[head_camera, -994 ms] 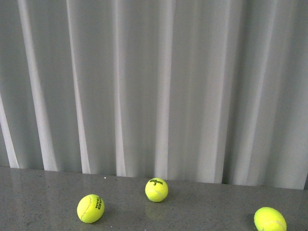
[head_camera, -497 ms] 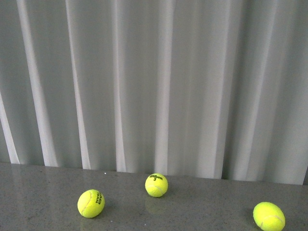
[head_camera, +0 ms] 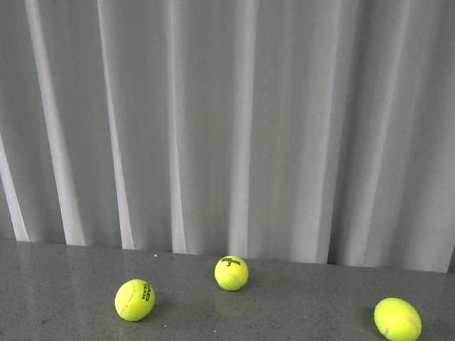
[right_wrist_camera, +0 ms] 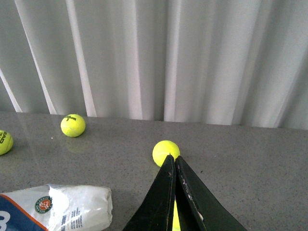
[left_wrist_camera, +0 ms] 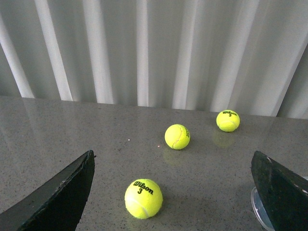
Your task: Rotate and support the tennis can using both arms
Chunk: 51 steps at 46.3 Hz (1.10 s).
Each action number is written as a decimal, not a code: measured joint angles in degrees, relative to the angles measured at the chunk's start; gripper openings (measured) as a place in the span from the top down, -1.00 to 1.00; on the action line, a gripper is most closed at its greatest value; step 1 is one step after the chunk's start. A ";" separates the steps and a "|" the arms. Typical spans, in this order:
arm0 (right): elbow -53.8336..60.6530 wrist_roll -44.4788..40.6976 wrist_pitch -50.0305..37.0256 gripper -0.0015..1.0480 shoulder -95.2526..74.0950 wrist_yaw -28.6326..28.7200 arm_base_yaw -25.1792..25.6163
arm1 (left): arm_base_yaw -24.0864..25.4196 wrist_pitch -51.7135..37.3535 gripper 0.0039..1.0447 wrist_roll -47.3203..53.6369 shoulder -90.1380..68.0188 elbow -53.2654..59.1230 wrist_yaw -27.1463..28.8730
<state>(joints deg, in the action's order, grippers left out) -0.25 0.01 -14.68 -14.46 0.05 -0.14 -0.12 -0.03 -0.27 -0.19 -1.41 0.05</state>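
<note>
Seeing the tennis can (right_wrist_camera: 53,207) lying on its side on the grey table (right_wrist_camera: 250,159), near the right gripper (right_wrist_camera: 173,162) but not touching it. Right jaws are pressed together tip to tip, with a tennis ball (right_wrist_camera: 165,150) just beyond them. Left gripper (left_wrist_camera: 173,155) has its jaws wide apart and empty; a Wilson ball (left_wrist_camera: 143,198) shows in the gap. Front view: three tennis balls (head_camera: 231,273), no arms.

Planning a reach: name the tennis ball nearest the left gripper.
The foreground tennis ball, just ahead of the left gripper; the other two lie farther toward the curtain.
</note>
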 joint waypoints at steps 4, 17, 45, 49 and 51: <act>0.00 0.00 1.36 0.93 1.33 0.00 0.00 | 0.00 0.00 -0.88 0.00 0.00 0.00 0.00; -0.04 0.00 7.63 0.93 6.97 0.00 0.00 | 0.00 0.00 -0.88 0.00 0.00 0.00 0.00; -0.02 -0.04 14.60 -0.43 14.16 0.07 0.00 | 0.00 0.00 -0.88 0.00 0.07 0.00 -0.02; -0.02 -0.07 14.60 -0.73 14.16 0.07 0.00 | 0.00 0.00 -0.88 0.00 0.07 0.00 0.00; -0.02 -0.04 14.60 -0.86 14.16 0.04 0.00 | 0.00 0.00 -0.88 0.00 0.07 0.00 0.00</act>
<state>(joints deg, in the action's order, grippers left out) -0.27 -0.03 -0.08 -0.30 0.10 -0.14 -0.12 -0.03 -0.27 -0.12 -1.41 0.05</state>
